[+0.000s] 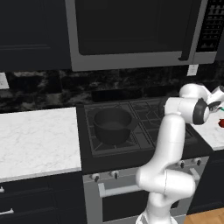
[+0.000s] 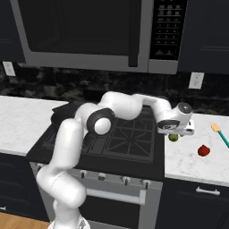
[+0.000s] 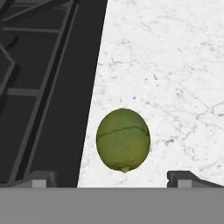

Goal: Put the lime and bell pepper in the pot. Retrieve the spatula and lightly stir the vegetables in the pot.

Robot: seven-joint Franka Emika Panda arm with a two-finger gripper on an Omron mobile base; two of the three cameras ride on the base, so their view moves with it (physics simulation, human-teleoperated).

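Observation:
The yellowish-green lime [image 3: 123, 140] lies on the white counter just right of the stove edge, seen small under the hand as the lime [image 2: 173, 138]. My gripper [image 3: 113, 179] hangs straight over it, open, one fingertip on each side and apart from it; it is the gripper [image 2: 175, 132] at the end of the outstretched arm. The red bell pepper [image 2: 203, 150] rests on the counter to the right of the lime. Further right lies the spatula [image 2: 220, 133], teal handle and orange blade. The black pot [image 1: 113, 124] stands on the stove's left front burner with nothing in it.
The black stove [image 1: 144, 127] has raised grates between pot and lime. A microwave [image 2: 89, 31] hangs over the stove. White counters [image 1: 35, 140] flank it on both sides, and the backsplash wall stands close behind.

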